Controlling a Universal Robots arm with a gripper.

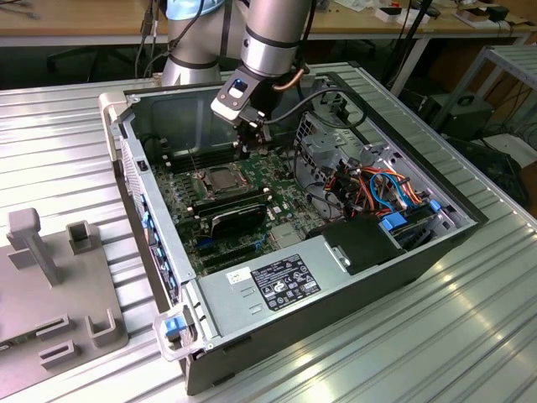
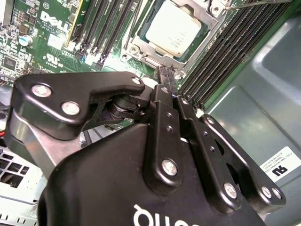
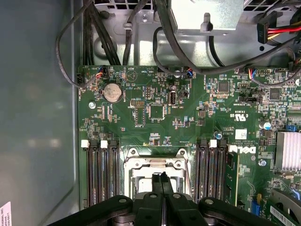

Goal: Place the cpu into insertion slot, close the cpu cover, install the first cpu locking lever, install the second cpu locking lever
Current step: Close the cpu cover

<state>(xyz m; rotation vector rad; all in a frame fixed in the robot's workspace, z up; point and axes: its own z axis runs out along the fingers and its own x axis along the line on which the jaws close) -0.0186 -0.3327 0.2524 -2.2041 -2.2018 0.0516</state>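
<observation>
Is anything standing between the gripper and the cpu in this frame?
Nothing visible does. In the second wrist view the shut gripper hangs near the cpu cover, the cpu seated under its window; the memory slots lie alongside.

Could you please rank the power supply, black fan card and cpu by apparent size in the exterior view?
Largest to smallest:
power supply
black fan card
cpu
The supply lies nearest the camera, but the differences are plain.
</observation>
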